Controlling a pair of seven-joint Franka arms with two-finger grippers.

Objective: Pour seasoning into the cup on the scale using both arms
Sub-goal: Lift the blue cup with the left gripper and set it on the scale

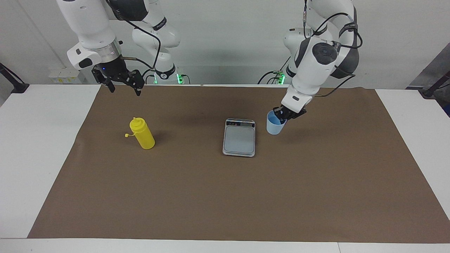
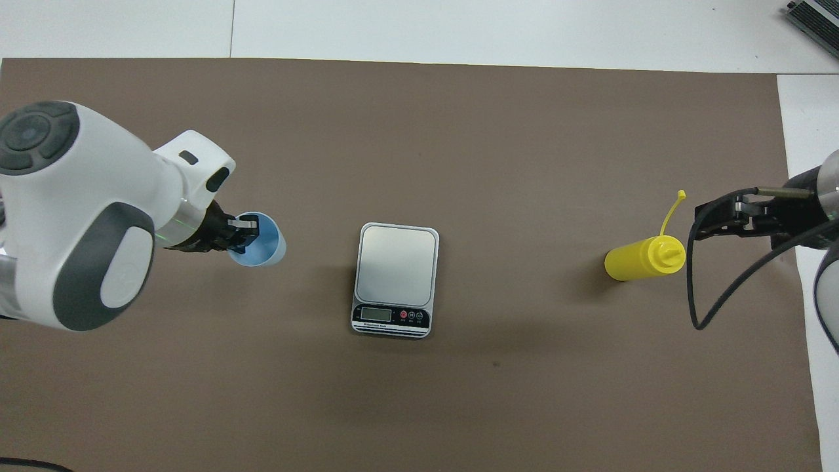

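Observation:
The light blue cup hangs from my left gripper, which is shut on its rim with one finger inside. The cup is over the mat just beside the silver-grey scale, toward the left arm's end; it also shows in the overhead view with the left gripper and the scale. The scale's plate is bare. The yellow seasoning bottle stands upright toward the right arm's end, cap off and dangling on its tether. My right gripper is open, raised and waiting, empty, over the right arm's end of the mat.
A brown mat covers most of the white table. The right arm's black cable loops down close to the bottle.

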